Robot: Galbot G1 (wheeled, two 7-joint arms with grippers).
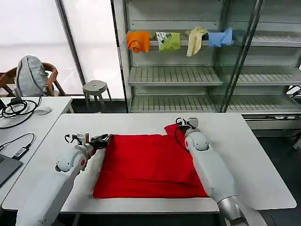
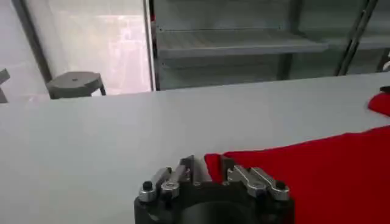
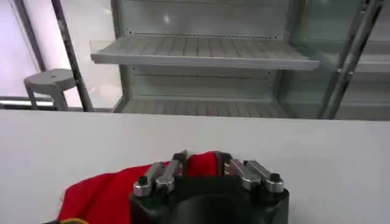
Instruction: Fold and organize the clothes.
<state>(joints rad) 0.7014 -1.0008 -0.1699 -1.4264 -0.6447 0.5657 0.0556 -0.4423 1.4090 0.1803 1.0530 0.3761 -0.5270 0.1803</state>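
On the white worktop point(image 1: 244, 155), the head view shows the red T-shirt point(image 1: 146, 165) partly folded, further folds remaining. In the left wrist view, the left hand point(image 2: 207, 170) is clamped on its edge. In the right wrist view, the right hand point(image 3: 201, 161) pinches red cloth.

One red T-shirt point(image 1: 146, 165), two pincers, four small garments, one stool point(image 1: 95, 87), two tables point(image 1: 254, 155).

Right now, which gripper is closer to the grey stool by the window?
Left. The left gripper holds the red T-shirt's far-left corner, nearer the stool; the right gripper grips the far-right corner.
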